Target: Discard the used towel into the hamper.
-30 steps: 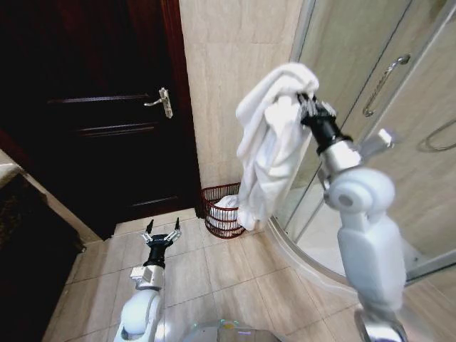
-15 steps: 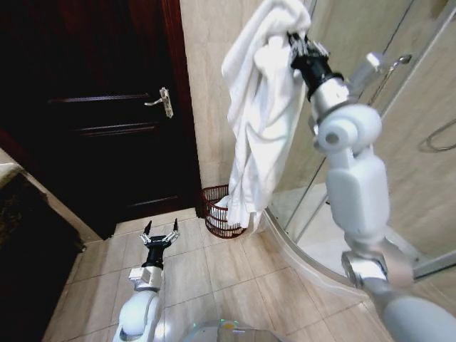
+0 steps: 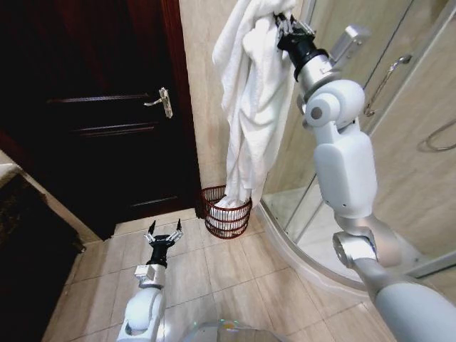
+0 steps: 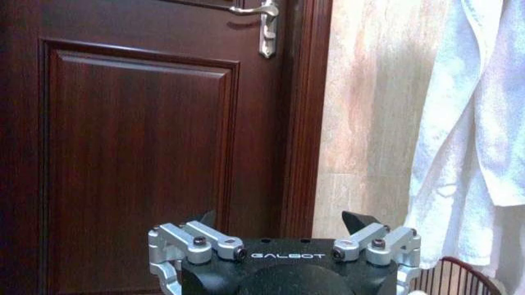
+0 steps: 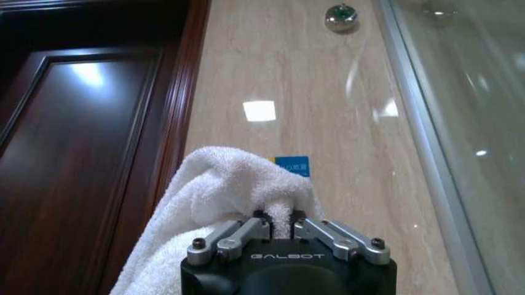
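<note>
Head view puts the small round hamper of dark reddish-brown open wire (image 3: 228,212) on the tiled floor at the foot of the beige wall, beside the dark wooden door (image 3: 107,114). White cloth already lies inside it, and the bottom end of the long white terry towel (image 3: 246,107) I hold hangs down to its rim. My right gripper (image 3: 283,21) is raised high above the hamper, fingers pinched tight on a fold at the towel's top. My left gripper (image 3: 163,233) hangs low over the floor, near the hamper on its door side, fingers spread wide and holding nothing. Both gripper bodies read "GALBOT".
</note>
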Motion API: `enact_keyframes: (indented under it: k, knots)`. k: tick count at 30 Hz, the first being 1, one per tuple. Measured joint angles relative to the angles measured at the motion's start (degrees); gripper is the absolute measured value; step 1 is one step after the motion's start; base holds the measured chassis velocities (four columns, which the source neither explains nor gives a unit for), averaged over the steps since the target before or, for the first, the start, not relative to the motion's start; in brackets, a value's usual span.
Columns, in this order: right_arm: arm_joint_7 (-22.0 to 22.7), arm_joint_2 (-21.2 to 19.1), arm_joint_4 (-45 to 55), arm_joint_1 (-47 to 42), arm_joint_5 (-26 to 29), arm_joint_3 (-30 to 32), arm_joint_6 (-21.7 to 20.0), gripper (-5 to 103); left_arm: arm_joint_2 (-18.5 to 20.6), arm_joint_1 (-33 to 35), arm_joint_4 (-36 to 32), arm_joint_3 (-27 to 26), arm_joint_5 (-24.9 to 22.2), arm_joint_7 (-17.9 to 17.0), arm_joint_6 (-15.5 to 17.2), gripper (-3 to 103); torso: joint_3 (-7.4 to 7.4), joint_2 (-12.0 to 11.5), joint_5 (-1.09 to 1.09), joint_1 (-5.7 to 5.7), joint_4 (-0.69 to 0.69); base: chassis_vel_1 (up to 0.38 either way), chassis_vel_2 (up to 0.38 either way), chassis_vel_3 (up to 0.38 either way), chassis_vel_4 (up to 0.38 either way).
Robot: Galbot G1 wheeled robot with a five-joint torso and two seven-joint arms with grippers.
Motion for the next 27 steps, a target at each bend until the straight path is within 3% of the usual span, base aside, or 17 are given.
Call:
enact_keyframes:
  k: [10, 21, 27]
  knots:
    - [-0.4, 1.1, -1.4, 1.7, 0.1, -1.1, 0.2, 11, -0.6, -0.3, 0.2, 0.4, 0.6, 0.2, -0.4, 100, 0.00, 0.0, 0.01, 0.01, -0.01, -0.112, 0.099, 0.093, -0.103]
    - [1.6, 6.3, -4.5, 6.4, 1.7, -3.0, 0.6, 11, -0.6, 0.3, 0.0, 0.0, 0.5, 0.3, -0.8, 100, -0.04, 0.0, -0.03, -0.03, 0.01, -0.023, 0.024, 0.023, -0.028]
    - [1.0, 6.0, -5.8, 2.4, 0.9, -3.0, 0.5, 11, 0.0, 0.2, -0.2, -0.2, 0.1, 0.3, -0.8, 100, -0.02, 0.0, 0.00, -0.02, 0.00, 0.000, 0.000, 0.000, 0.000]
